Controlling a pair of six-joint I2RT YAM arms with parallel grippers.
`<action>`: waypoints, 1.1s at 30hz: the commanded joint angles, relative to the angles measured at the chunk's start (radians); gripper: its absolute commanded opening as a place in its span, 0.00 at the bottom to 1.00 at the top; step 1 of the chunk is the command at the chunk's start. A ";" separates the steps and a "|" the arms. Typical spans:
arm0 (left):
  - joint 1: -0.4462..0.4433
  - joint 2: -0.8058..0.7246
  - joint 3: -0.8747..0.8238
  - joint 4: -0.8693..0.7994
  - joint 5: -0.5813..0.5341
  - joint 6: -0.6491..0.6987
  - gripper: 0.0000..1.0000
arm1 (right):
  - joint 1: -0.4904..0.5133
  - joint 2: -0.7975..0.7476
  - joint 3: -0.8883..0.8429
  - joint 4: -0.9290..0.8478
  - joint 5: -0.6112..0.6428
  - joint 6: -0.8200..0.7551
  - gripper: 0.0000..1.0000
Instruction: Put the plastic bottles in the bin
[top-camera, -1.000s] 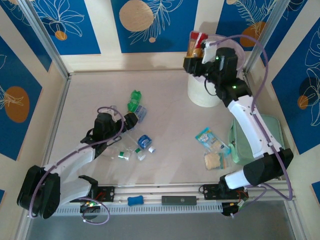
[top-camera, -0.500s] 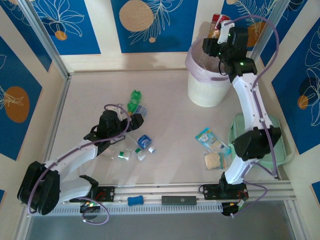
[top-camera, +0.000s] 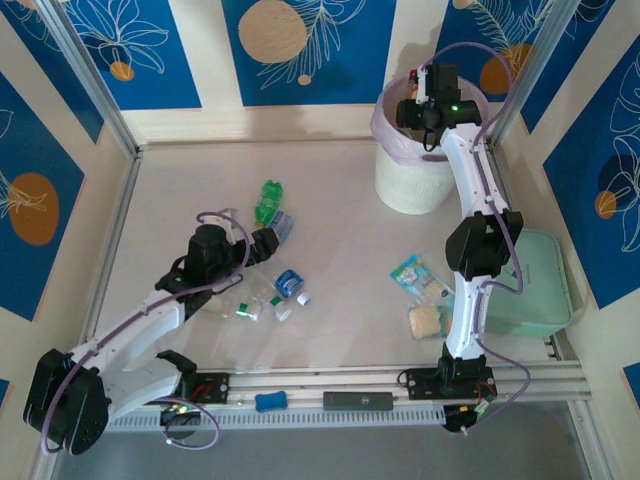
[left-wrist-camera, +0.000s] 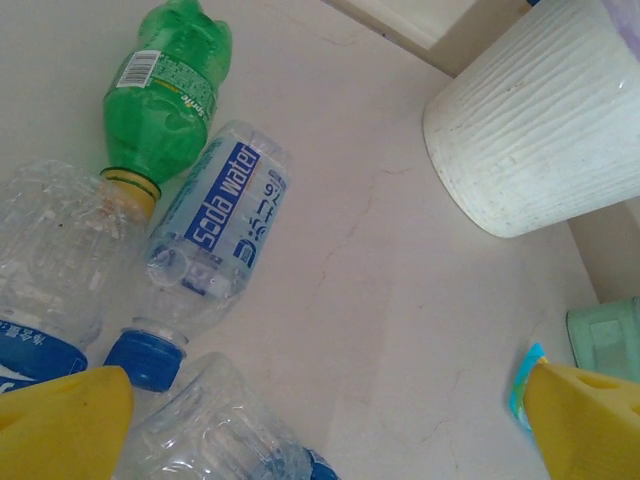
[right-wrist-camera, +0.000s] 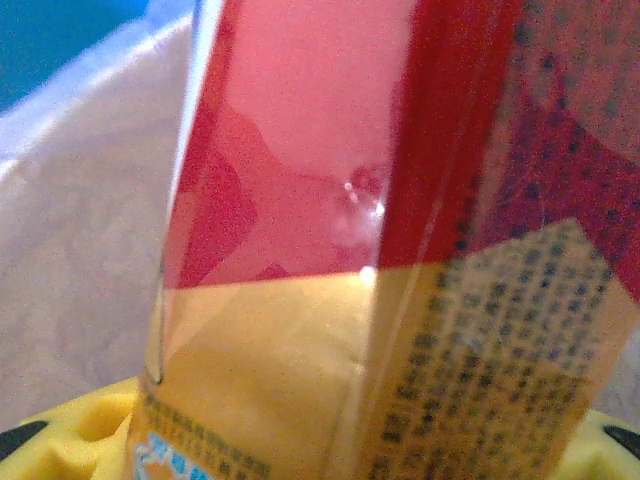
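Red-and-orange labelled bottle (right-wrist-camera: 400, 230) right up close, pinched between the right claw's (right-wrist-camera: 340, 450) yellow pads (right-wrist-camera: 70, 425), lilac bin liner (right-wrist-camera: 80, 200) behind.

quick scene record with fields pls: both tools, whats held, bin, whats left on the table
left tool: open, hovering over the loose bottles
right tool: shut on red-and-orange labelled bottle, over the bin's mouth
bin: white, ribbed, lilac liner, upright at the table's far right
bottles on table: green bottle, soda water bottle, clear bottles with blue caps, lying clustered
other items: snack packets, tan square piece, mint-green case
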 joint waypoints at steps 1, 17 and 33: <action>-0.008 -0.015 -0.012 -0.020 -0.030 0.034 1.00 | -0.003 -0.007 0.024 -0.031 0.022 0.017 0.50; -0.008 -0.111 -0.021 -0.110 -0.211 0.029 1.00 | 0.032 -0.172 0.006 -0.001 0.012 0.024 0.84; -0.007 -0.261 0.075 -0.772 -0.330 -0.080 1.00 | 0.280 -0.751 -0.917 0.473 -0.163 0.120 0.99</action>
